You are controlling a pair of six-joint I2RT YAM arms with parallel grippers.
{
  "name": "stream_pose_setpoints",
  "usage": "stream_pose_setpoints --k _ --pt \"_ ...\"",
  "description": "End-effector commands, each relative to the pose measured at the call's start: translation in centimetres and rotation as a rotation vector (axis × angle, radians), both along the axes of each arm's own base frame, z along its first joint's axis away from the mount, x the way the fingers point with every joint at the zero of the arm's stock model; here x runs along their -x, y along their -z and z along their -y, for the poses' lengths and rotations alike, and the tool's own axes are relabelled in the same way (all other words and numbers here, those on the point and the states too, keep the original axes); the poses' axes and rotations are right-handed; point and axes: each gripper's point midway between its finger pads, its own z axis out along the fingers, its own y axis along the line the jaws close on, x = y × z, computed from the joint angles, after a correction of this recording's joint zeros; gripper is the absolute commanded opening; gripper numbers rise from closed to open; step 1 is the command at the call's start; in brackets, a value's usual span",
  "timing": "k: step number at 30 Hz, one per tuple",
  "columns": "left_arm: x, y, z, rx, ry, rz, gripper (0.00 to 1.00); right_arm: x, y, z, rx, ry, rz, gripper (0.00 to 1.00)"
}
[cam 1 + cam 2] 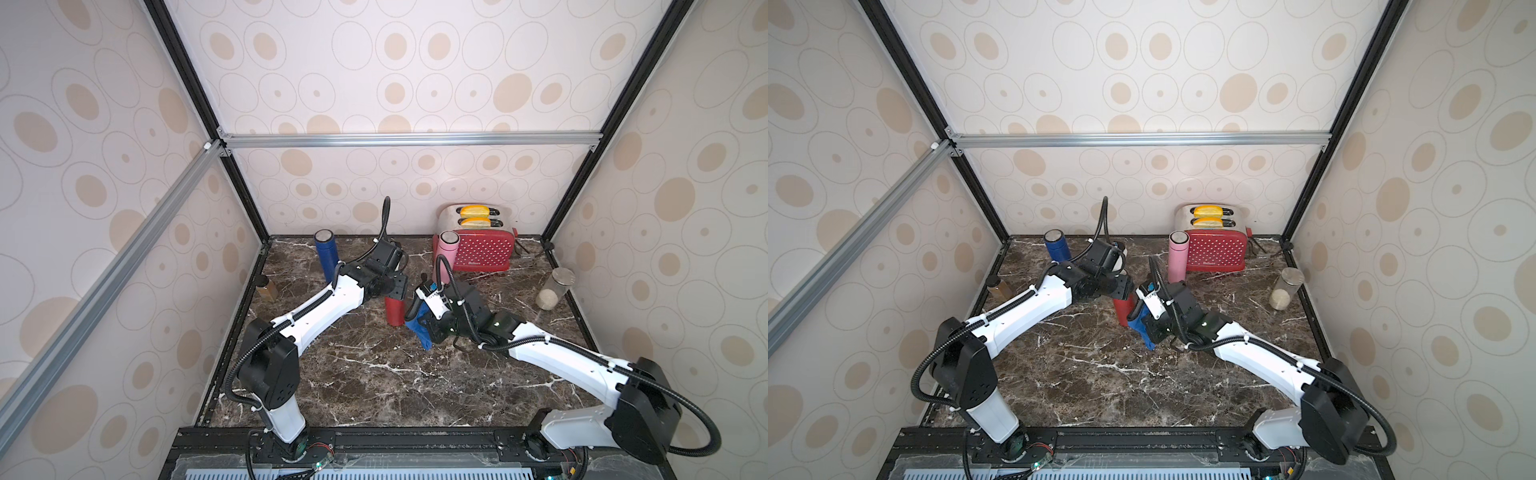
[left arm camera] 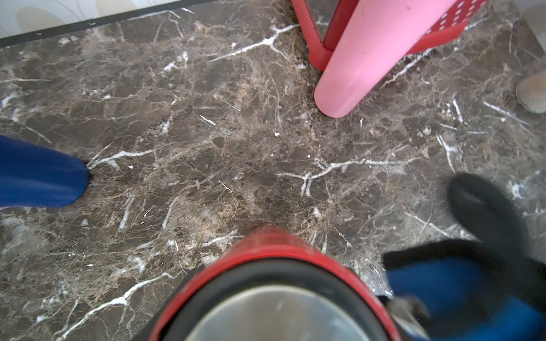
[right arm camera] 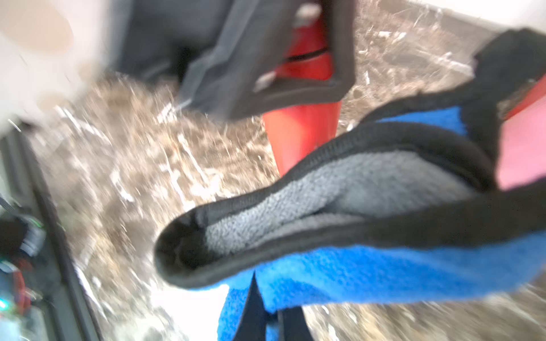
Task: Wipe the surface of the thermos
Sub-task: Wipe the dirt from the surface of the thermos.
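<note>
Toaster [image 1: 482,251] (red w/ white dots, far right): small white brand word low on front face, left of ctr, seen in both top views. Starts approx. "Bel…", rest too small to be sure.
Sticker [image 1: 432,296] (white, on wrist end of right arm [image 1: 540,345], mid scene): few rows of tiny dark print, illegible in both top views.
Wrist views: no legible txt, nos. or signs.

The left hand [image 1: 397,292] hides the red thermos [image 1: 394,314] top in both top views; blue cloth [image 3: 354,274] is blurred.
</note>
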Motion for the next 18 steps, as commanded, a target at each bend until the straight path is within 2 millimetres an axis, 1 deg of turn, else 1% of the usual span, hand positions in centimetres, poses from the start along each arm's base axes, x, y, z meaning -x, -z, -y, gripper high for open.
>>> stream_pose_setpoints --k 1,2,5,7,9,11,14,16,18 --pt "-0.6 -2.4 0.1 0.013 0.035 0.033 0.0 0.8 -0.6 2.5 0.288 -0.082 0.239 0.0" --pt "-0.2 -1.8 -0.2 -0.002 0.035 0.001 0.0 1.1 -0.8 2.6 0.338 -0.108 0.296 0.0" --pt "-0.2 -1.5 -0.2 -0.004 0.041 -0.01 0.0 1.8 -1.4 2.2 0.436 -0.177 0.417 0.0" --pt "-0.1 -1.2 -0.1 -0.003 0.042 -0.014 0.0 2.3 -1.9 1.3 0.461 -0.227 0.458 0.0" --pt "-0.1 -0.9 -0.2 -0.003 0.042 -0.017 0.0 2.7 -1.8 0.3 0.494 -0.279 0.484 0.0" --pt "-0.1 -0.6 -0.2 -0.002 0.049 -0.02 0.0 3.0 -1.0 -0.8 0.545 -0.331 0.502 0.0" --pt "0.0 -0.1 -0.1 -0.005 0.058 -0.032 0.0 3.2 0.9 -2.9 0.648 -0.411 0.522 0.0" --pt "0.1 0.1 0.0 -0.004 0.066 -0.04 0.0 2.6 2.4 -4.1 0.729 -0.437 0.542 0.0" --pt "0.1 0.3 0.0 -0.006 0.067 -0.045 0.0 1.7 3.5 -5.1 0.778 -0.444 0.565 0.0"
